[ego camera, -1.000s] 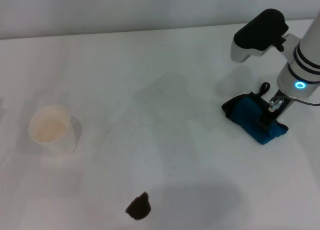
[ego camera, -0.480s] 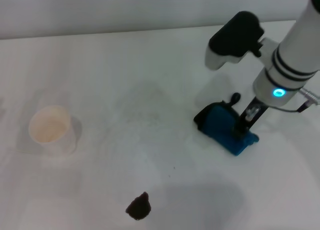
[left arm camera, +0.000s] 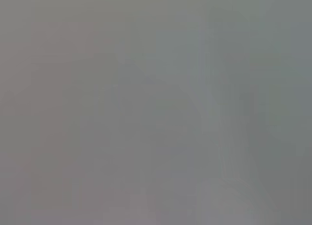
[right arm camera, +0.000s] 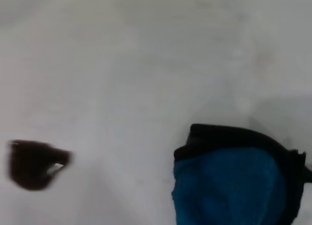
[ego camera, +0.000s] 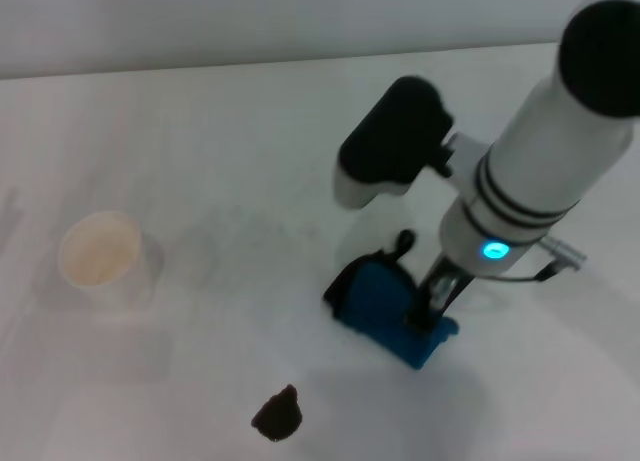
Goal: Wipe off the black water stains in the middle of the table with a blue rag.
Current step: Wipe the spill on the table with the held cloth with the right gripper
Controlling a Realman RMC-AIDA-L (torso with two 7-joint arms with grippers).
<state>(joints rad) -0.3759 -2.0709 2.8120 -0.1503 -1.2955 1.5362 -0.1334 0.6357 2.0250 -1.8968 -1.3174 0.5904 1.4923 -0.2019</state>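
Observation:
The blue rag (ego camera: 385,309) hangs bunched just above the white table (ego camera: 200,131), with my right gripper (ego camera: 432,299) shut on it. A black loop sticks up at the rag's top. The black water stain (ego camera: 277,414) lies on the table near the front edge, to the lower left of the rag and apart from it. In the right wrist view the blue rag (right arm camera: 234,186) fills one corner and the black water stain (right arm camera: 31,164) shows some way off from it. My left gripper is out of sight; its wrist view shows only plain grey.
A white plastic cup (ego camera: 100,259) stands upright at the left of the table, well away from the stain. The table's back edge runs along the top of the head view.
My right arm has carried the rag from the right side of the table leftward and toward the front, closer to the stain. The cup and the stain have not moved.

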